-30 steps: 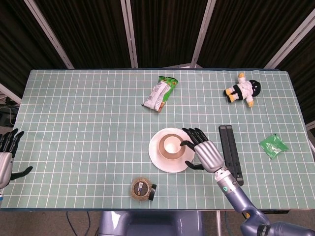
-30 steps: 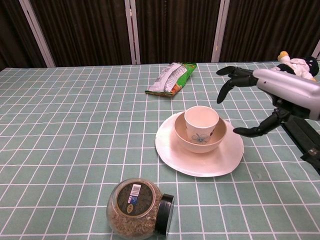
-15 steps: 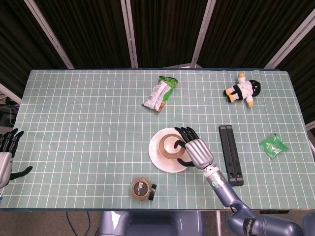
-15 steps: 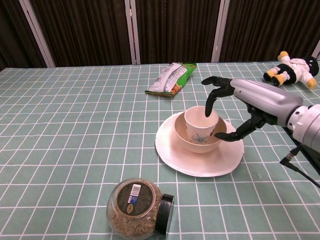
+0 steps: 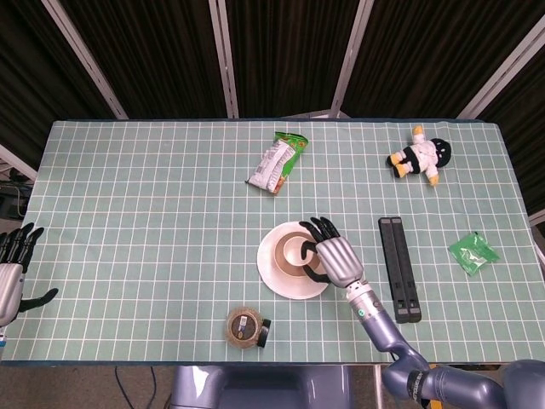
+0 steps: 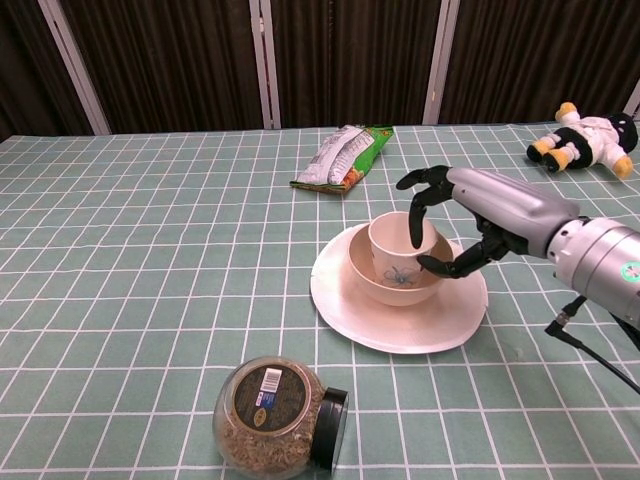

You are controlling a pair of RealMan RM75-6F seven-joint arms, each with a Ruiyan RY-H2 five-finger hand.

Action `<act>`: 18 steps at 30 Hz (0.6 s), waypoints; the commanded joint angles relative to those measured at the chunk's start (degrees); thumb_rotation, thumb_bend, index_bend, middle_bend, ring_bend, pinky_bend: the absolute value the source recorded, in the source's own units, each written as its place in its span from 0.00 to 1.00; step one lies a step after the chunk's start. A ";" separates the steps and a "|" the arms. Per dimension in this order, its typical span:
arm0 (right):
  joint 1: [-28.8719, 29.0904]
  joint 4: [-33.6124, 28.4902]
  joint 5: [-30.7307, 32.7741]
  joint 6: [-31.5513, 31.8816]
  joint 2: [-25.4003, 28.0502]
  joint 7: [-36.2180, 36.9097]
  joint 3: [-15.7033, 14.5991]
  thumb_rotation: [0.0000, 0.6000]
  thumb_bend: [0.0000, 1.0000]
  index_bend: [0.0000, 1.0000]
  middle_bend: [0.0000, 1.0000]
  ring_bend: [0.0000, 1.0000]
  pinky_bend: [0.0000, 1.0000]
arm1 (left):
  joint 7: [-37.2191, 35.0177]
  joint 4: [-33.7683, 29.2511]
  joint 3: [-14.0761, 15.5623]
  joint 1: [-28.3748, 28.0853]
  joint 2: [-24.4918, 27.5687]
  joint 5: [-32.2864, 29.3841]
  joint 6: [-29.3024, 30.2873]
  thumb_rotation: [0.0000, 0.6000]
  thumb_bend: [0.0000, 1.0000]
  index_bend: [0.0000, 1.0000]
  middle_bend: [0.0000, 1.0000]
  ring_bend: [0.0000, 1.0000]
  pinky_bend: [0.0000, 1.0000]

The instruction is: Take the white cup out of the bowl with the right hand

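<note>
The white cup (image 6: 393, 238) with a blue flower print stands upright in the tan bowl (image 6: 372, 278), which sits on a white plate (image 6: 400, 328). My right hand (image 6: 485, 207) reaches in from the right. Its fingers (image 6: 414, 225) dip over the cup's rim into the cup and the thumb lies against the outer wall, pinching it. From above, the right hand (image 5: 334, 257) covers the right side of the cup (image 5: 295, 250) and bowl (image 5: 279, 252). My left hand (image 5: 12, 266) hangs off the table's left edge, fingers spread, holding nothing.
A jar (image 6: 277, 416) of grains lies on its side near the front edge. A snack bag (image 6: 341, 156) lies behind the plate. At the far right sit a plush toy (image 5: 419, 155), a black bar (image 5: 398, 266) and a green packet (image 5: 473, 251).
My right hand has moved left from beside the plate onto the cup, its fingers dropping over the rim. Cup and bowl have not moved. The left hand is still.
</note>
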 commanded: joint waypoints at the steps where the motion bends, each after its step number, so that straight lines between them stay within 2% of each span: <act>1: 0.05 0.22 0.17 -0.01 -0.21 0.14 -0.14 1.00 0.33 0.57 0.11 0.00 0.00 | -0.08 0.02 -0.02 0.00 0.02 -0.03 0.01 1.00 0.00 0.00 0.00 0.00 0.00; 12: -0.23 -2.10 -1.33 3.44 0.63 -0.32 0.07 1.00 0.35 0.61 0.12 0.00 0.00 | 0.09 0.09 0.01 -0.03 -0.06 -0.02 0.04 1.00 0.00 0.00 0.00 0.00 0.00; 18: -1.57 -8.22 -1.18 7.63 6.14 -1.87 2.67 1.00 0.34 0.62 0.12 0.00 0.00 | 0.24 -0.02 0.02 -0.03 -0.07 -0.03 0.10 1.00 0.00 0.00 0.00 0.00 0.00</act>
